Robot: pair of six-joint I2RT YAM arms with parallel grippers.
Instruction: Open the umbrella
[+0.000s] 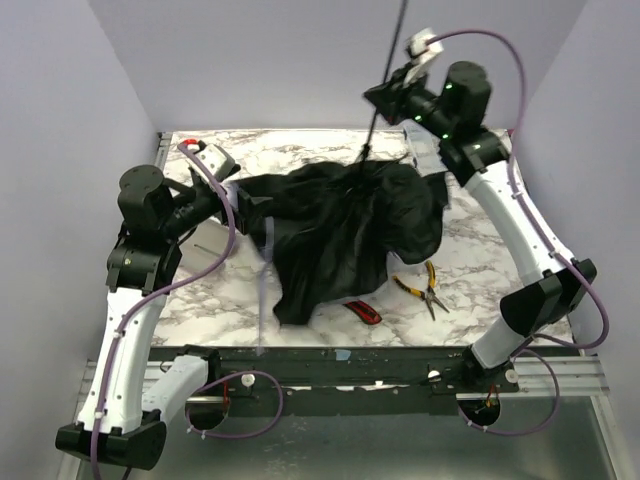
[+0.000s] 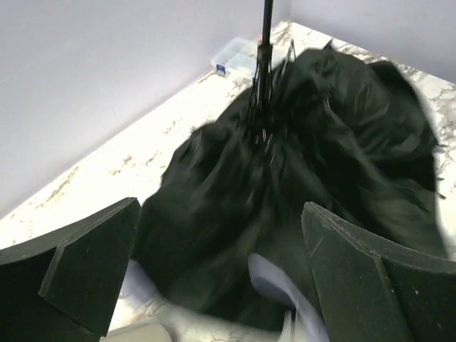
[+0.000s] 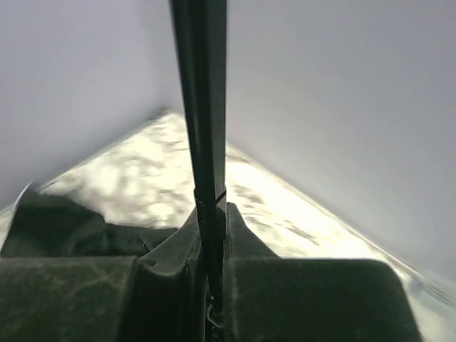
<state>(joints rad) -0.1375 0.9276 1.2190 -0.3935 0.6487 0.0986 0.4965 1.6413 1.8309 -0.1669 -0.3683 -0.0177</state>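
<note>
The umbrella [image 1: 350, 225] sprawls as a half-collapsed heap, black lining up, in the middle of the marble table [image 1: 480, 240]. Its thin shaft [image 1: 393, 45] rises steeply from the heap's far edge, long axis near upright. The right gripper [image 1: 385, 100] is clamped on that shaft, above the fabric. The left gripper [image 1: 240, 208], nearer the fabric, has its fingers spread at the heap's left edge, possibly touching cloth, though blur hides that. Opening, I judge, means pushing along the shaft's line
</note>
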